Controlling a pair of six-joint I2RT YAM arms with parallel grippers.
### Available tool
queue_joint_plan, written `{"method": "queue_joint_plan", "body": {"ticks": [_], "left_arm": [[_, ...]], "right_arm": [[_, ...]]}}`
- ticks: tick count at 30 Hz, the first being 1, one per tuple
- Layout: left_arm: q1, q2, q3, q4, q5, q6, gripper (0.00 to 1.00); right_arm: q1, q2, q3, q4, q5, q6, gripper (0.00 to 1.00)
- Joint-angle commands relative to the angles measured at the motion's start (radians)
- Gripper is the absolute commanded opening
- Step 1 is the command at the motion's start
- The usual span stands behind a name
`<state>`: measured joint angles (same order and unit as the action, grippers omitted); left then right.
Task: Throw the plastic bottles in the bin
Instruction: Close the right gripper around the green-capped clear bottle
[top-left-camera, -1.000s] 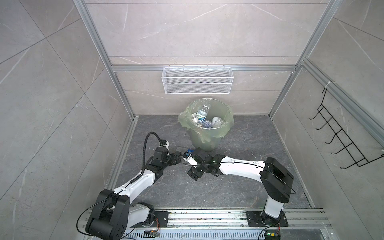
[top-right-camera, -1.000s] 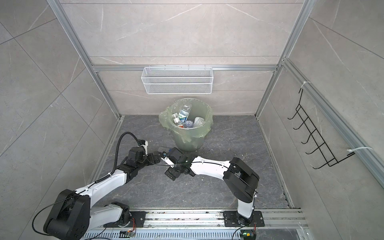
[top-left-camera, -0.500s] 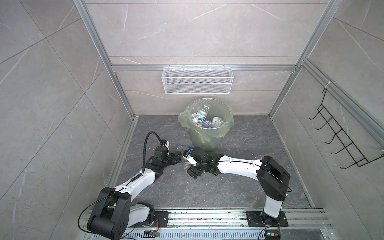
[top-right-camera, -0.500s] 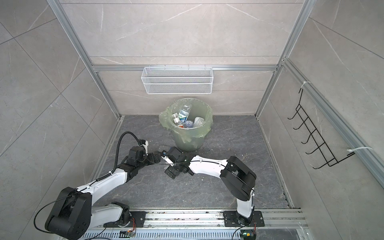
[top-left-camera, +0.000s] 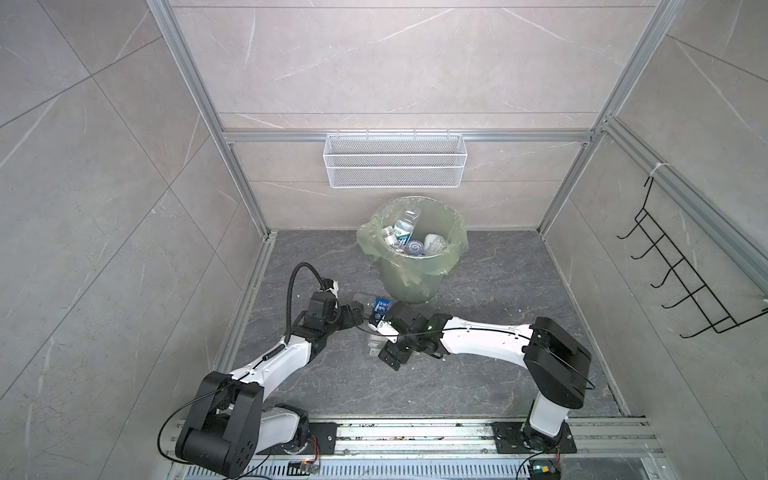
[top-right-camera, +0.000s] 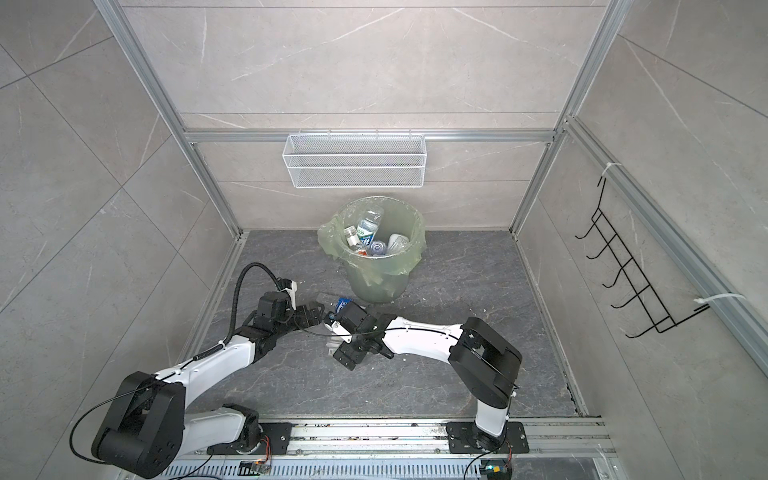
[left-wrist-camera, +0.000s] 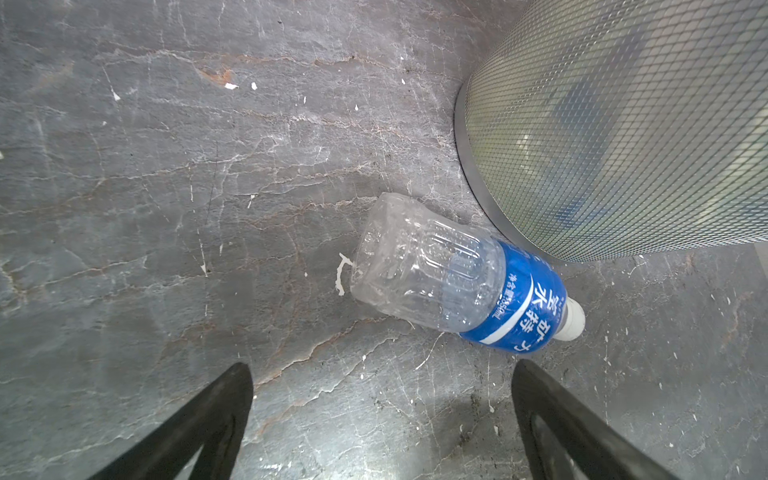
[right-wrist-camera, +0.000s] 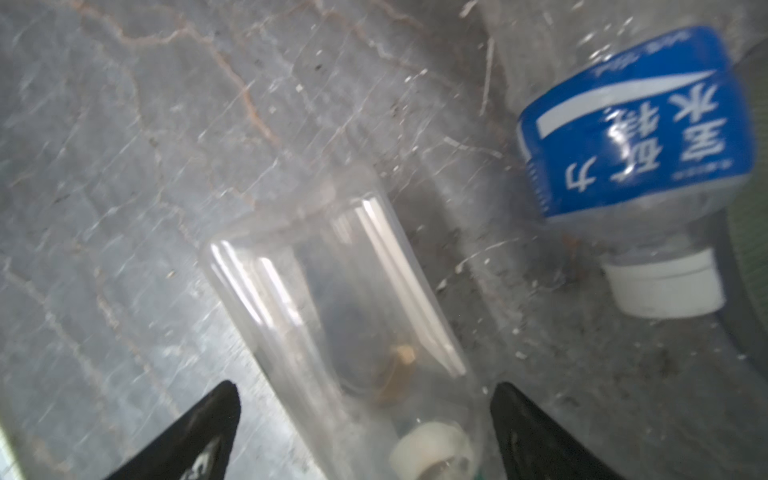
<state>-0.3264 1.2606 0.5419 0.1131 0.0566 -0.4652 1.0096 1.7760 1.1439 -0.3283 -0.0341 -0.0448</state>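
The left gripper (left-wrist-camera: 380, 365) is spread wide with nothing in it, over the gray, cracked stone floor (left-wrist-camera: 166, 208). In front of it lies a crinkly clear bottle (left-wrist-camera: 457, 282) with a blue label, white Chinese writing and a white cap. The right gripper (right-wrist-camera: 365, 384) stands wide apart around a plain see-through bottle (right-wrist-camera: 332, 311). The round, pale green bin (top-left-camera: 409, 282), just beside the blue-label one, holds more bottles (top-left-camera: 405, 232).

Robot lab test cell — stone-look wall tiles (top-left-camera: 395, 62), aluminium frame profiles (top-left-camera: 407, 136), wire mesh basket (top-left-camera: 395, 166), black hook rack (top-left-camera: 681, 274), floor mounting rail (top-left-camera: 415, 432)
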Motion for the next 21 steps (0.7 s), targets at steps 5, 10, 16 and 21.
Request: {"method": "queue_joint_plan", "body": {"ticks": [5,10,16,21], "left_arm": [[0.009,0.023,0.036,0.031,0.024,-0.013,0.99],[0.011,0.026,0.036,0.033,0.032,-0.016,0.99],[0.015,0.031,0.035,0.036,0.035,-0.018,0.99],[0.016,0.043,0.04,0.04,0.048,-0.019,0.99]], "right_arm": [[0.038,-0.099,-0.02,-0.046,-0.011,0.05,0.98],[0.049,-0.064,-0.006,-0.045,-0.019,0.045,0.98],[0.06,0.002,0.008,-0.013,0.022,0.045,0.99],[0.06,0.091,0.08,-0.026,0.128,0.046,0.98]]}}
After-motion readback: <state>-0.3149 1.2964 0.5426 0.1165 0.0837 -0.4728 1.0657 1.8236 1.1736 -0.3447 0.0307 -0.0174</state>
